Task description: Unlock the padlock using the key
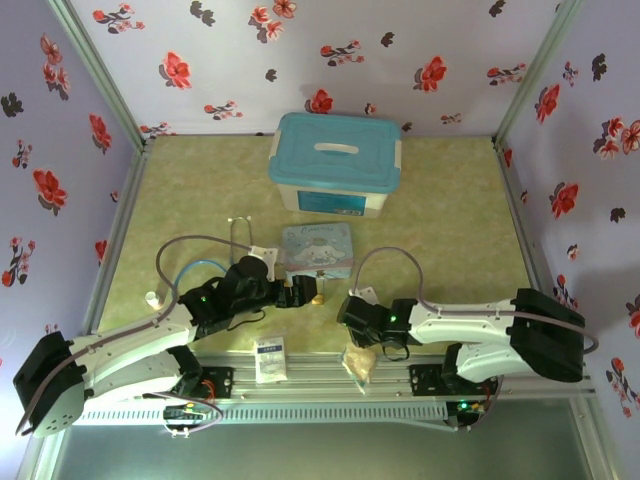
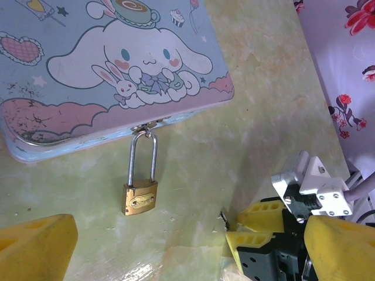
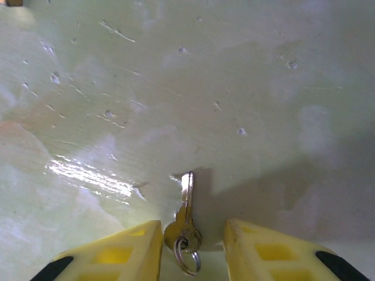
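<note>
The right wrist view gives the key (image 3: pixel 186 211) plainly: it lies flat on the green bench (image 3: pixel 234 88), its head and ring between the right jaws, which stand apart on either side without pinching it. The left wrist view shows the padlock (image 2: pixel 139 198) lying on the bench with its shackle through the clasp of the cartoon tin (image 2: pixel 117 70), and the left jaws spread wide, both cut off at the lower corners. From above, the padlock is a gold speck at the tin's near edge, its shackle too small to make out.
</note>
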